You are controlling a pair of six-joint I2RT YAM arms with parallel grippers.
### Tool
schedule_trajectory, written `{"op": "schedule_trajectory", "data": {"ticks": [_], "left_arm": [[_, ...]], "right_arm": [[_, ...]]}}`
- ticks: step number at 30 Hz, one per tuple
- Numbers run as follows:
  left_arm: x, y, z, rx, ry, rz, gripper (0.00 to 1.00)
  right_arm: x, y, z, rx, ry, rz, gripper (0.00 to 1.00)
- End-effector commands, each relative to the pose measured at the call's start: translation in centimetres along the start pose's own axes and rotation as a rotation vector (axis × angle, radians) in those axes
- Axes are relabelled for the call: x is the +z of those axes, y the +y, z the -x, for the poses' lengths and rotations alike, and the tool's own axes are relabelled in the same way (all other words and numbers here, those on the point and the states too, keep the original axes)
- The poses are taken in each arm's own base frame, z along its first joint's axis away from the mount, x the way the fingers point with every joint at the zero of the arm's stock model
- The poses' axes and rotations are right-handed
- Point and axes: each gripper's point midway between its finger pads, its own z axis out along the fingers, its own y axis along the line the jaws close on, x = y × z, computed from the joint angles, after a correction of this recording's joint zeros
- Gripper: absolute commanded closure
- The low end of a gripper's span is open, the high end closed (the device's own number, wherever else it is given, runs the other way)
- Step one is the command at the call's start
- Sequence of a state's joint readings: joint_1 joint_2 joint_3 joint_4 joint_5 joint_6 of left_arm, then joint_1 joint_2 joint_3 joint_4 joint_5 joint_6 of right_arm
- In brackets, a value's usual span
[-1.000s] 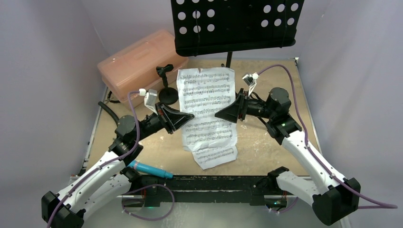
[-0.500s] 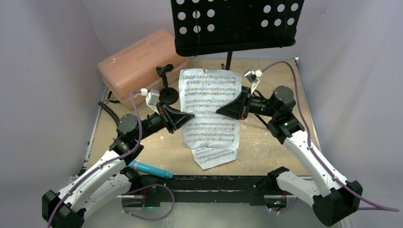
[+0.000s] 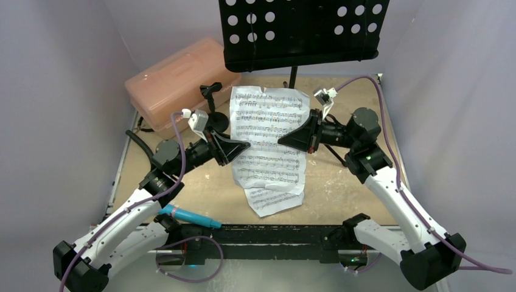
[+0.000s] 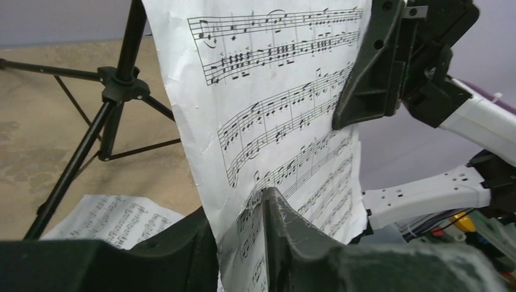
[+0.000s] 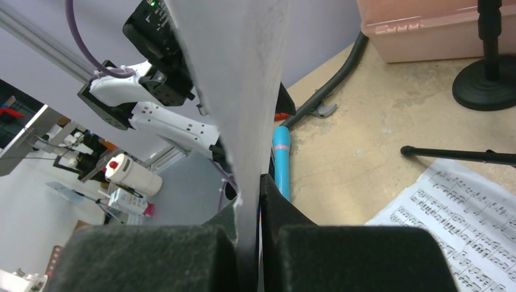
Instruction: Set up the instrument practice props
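Observation:
One white sheet-music page [image 3: 268,131] hangs upright in the air between my two grippers. My right gripper [image 3: 285,141] is shut on its right edge [image 5: 243,79]. My left gripper [image 3: 243,146] is shut on the page's left edge [image 4: 268,91]. A second page [image 3: 274,199] lies flat on the table below. The black music stand [image 3: 301,33] rises behind, its desk bare. The small mic stand [image 3: 213,118] stands left of the page. The cyan microphone [image 3: 191,217] lies by the near edge.
A pink translucent box [image 3: 176,79] sits at the back left beside the mic stand. The music stand's tripod legs [image 4: 118,91] spread over the table behind the held page. A black hose [image 5: 331,82] runs along the left side.
My right gripper has closed onto the page's right edge. My left gripper's jaws have stayed shut. The page has shifted slightly away from me.

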State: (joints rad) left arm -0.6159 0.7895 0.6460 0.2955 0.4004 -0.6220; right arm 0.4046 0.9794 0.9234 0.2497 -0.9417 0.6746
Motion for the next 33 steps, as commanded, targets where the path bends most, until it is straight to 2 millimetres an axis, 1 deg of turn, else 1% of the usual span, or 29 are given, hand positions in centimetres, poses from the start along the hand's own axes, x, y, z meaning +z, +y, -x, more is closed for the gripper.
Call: {"op": "schedule_trajectory", "data": {"ticks": [1, 3, 4, 8, 11, 12, 13, 15, 17, 19, 25, 28, 33], "left_arm": [[0.1, -0.3, 1.9, 0.057, -0.029, 0.023, 0.65], [0.0, 0.5, 1.6, 0.045, -0.023, 0.064, 0.52], [0.0, 0.6, 1.7, 0.040, -0.026, 0.075, 0.48], [-0.1, 0.4, 1.9, 0.042, -0.011, 0.080, 0.40], [-0.1, 0.7, 1.8, 0.048, 0.005, 0.096, 0.34], [-0.1, 0.7, 1.8, 0.048, 0.008, 0.100, 0.27], [0.0, 0.7, 1.8, 0.051, 0.014, 0.100, 0.25], [0.1, 0.4, 2.0, 0.070, 0.034, 0.092, 0.24], [0.1, 0.1, 1.7, 0.087, 0.053, 0.071, 0.23], [0.2, -0.7, 1.6, 0.106, 0.055, 0.018, 0.24], [0.5, -3.3, 2.2, 0.156, 0.042, -0.137, 0.26], [0.8, -4.6, 3.0, 0.161, 0.023, -0.205, 0.27], [1.7, -6.3, 3.8, 0.127, 0.040, -0.290, 0.29]], "right_arm": [[-0.6, 1.9, 1.1, -0.103, -0.004, 0.021, 1.00], [-0.8, 1.8, 1.0, -0.118, 0.003, 0.009, 1.00], [-0.8, 1.8, 1.0, -0.124, 0.004, 0.000, 1.00], [-1.1, 1.8, 1.3, -0.151, -0.019, -0.026, 1.00], [-1.4, 2.2, 2.5, -0.199, -0.073, -0.052, 1.00], [-1.6, 2.4, 3.1, -0.231, -0.103, -0.066, 1.00], [-1.8, 2.5, 3.5, -0.251, -0.125, -0.082, 1.00], [-2.2, 2.8, 3.8, -0.287, -0.159, -0.090, 1.00], [-2.6, 3.4, 4.2, -0.327, -0.196, -0.081, 1.00], [-2.9, 4.1, 4.7, -0.370, -0.227, -0.079, 1.00], [-3.2, 5.3, 4.0, -0.448, -0.196, -0.030, 1.00], [-3.1, 5.5, 3.6, -0.474, -0.154, -0.010, 1.00], [-2.8, 4.9, 3.4, -0.485, -0.125, -0.011, 1.00]]}}
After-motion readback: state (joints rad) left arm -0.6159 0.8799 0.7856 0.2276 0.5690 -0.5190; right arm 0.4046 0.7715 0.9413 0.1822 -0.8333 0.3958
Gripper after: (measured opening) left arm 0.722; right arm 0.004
